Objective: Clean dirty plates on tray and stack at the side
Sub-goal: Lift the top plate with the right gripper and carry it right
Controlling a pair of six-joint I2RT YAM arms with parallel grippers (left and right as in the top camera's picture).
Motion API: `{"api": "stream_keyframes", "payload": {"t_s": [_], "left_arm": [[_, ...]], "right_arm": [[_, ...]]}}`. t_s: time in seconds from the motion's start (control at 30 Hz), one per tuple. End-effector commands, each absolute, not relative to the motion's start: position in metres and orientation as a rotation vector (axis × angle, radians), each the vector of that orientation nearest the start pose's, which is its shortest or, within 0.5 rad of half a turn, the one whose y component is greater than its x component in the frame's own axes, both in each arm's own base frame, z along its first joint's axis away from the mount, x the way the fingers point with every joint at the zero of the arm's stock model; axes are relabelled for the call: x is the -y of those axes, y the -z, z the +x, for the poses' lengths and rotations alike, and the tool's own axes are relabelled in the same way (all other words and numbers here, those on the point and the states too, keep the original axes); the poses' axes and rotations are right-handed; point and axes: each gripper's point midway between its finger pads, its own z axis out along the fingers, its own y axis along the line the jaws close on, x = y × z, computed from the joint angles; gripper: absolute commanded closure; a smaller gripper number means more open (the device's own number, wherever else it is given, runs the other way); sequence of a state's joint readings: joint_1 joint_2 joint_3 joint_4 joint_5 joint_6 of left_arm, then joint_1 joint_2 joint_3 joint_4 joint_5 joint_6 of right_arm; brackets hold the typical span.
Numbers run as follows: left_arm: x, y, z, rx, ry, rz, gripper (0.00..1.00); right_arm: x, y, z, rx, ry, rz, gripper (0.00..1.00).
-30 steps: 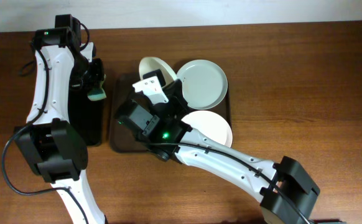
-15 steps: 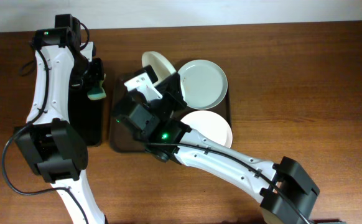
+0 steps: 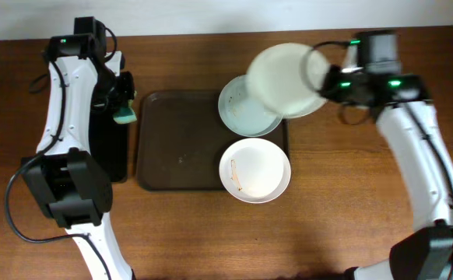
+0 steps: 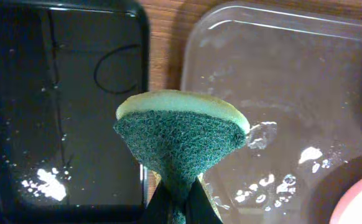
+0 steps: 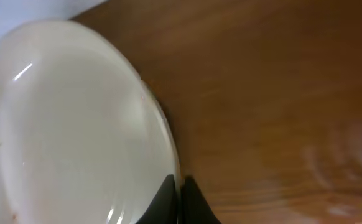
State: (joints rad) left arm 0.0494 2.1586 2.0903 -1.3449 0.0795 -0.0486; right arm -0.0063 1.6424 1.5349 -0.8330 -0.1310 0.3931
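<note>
The dark brown tray [image 3: 180, 140] lies mid-table. One white plate [image 3: 242, 115] rests on its far right corner. Another plate [image 3: 255, 169], with an orange smear, sits at its near right, overhanging the rim. My right gripper [image 3: 324, 79] is shut on the rim of a third plate [image 3: 285, 70] and holds it in the air above the tray's far right corner; it fills the left of the right wrist view [image 5: 75, 124], jaws [image 5: 178, 186] pinching its edge. My left gripper [image 3: 119, 105] is shut on a green and yellow sponge [image 4: 181, 134] between the black tray and the brown tray.
A narrow black tray [image 3: 110, 132] lies left of the brown tray, under my left arm. In the left wrist view the black tray [image 4: 56, 93] and the wet brown tray [image 4: 280, 99] show below the sponge. Bare wooden table [image 3: 351, 187] spreads to the right.
My right arm has swung from over the tray's left part to the far right, carrying one plate through the air. The left arm with the sponge has barely moved.
</note>
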Motion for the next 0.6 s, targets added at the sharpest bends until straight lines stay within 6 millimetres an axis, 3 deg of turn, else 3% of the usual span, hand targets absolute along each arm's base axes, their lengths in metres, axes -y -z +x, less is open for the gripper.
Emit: {"api": "stream_keyframes", "payload": {"t_s": [0.0,0.1,0.13,0.17,0.37,0.5,0.53,0.57], "left_arm": [[0.013,-0.139,0.462,-2.949,0.143,-0.051,0.99],[0.025,-0.133,0.464,-2.951,0.146,-0.013,0.99],[0.025,-0.13,0.465,-2.96,0.146,-0.013,0.99],[0.025,-0.122,0.465,-2.976,0.147,-0.014,0.99],[0.025,-0.119,0.466,-2.98,0.148,-0.014,0.99],[0.025,-0.119,0.466,-2.98,0.148,-0.014,0.99],[0.025,-0.119,0.466,-2.98,0.148,-0.014,0.99],[0.025,-0.119,0.466,-2.98,0.147,-0.014,0.99]], "right_arm": [[0.064,-0.204,0.421,-2.443,-0.314,0.756,0.96],[0.148,-0.157,0.382,-2.398,-0.182,1.109,0.96],[0.157,-0.144,0.373,-2.399,-0.172,1.156,0.96],[0.164,-0.112,0.357,-2.408,-0.165,1.22,0.96],[0.152,-0.03,0.332,-2.43,-0.141,1.244,0.96],[0.161,-0.01,0.329,-2.436,-0.069,1.268,0.96],[0.161,-0.01,0.329,-2.435,-0.07,1.267,0.94],[0.158,-0.011,0.331,-2.437,-0.097,1.262,0.72]]}}
